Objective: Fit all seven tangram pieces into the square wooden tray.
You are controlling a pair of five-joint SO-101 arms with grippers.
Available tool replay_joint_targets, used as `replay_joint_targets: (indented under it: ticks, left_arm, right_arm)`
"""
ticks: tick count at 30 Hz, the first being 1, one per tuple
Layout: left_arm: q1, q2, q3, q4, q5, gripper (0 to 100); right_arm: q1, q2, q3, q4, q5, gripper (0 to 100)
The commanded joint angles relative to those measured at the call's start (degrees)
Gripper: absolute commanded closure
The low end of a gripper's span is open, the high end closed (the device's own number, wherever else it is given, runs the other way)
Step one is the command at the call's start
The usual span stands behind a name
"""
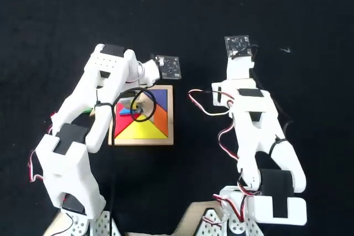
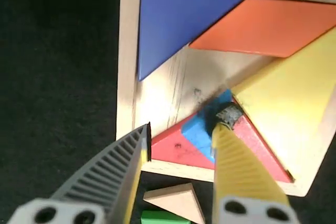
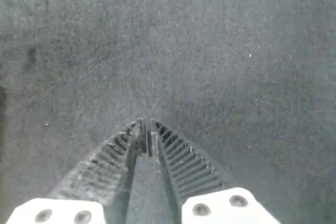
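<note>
Here, the left gripper (image 2: 186,121) stands open over the lower part of the square wooden tray (image 2: 127,51), gripping nothing. The tip of its yellow finger (image 2: 236,166) presses on a small light-blue piece (image 2: 201,131) at the centre of the left wrist picture, and its grey finger (image 2: 118,169) sits near the tray's lower-left corner. The light-blue piece appears to ride partly on the red triangle (image 2: 176,151) rather than lying flat.

The step in hand looks like seating that piece. It should be slid with light pressure toward the bare floor (image 2: 173,90) left of centre, low enough not to tip it and slow enough not to shift the red triangle.

Room is tight. The blue triangle (image 2: 173,19) closes the gap at upper left, the orange piece (image 2: 268,27) at upper right and the yellow triangle (image 2: 289,114) at right, so the open pocket is narrow and angled. A pale wooden triangle (image 2: 176,201) and a green piece (image 2: 157,217) lie outside the rim at the bottom edge, just beside the fingers.

The right gripper (image 3: 146,132) is closed on nothing over the black table (image 3: 210,51), well apart from the tray.
</note>
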Motion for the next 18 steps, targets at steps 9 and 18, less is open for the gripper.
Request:
replay_joint_targets:
  ticks: [9, 18]
  left_arm:
    - [-0.6, 3.6, -0.8, -0.4, -1.1, 80]
    - [-0.3, 4.3, -2.2, 4.9, -3.4, 80]
  right_arm:
    - [-0.5, -0.1, -2.4, -1.1, 0.1, 98.7]
    - [-0.5, -0.1, -2.4, -1.1, 0.1, 98.7]
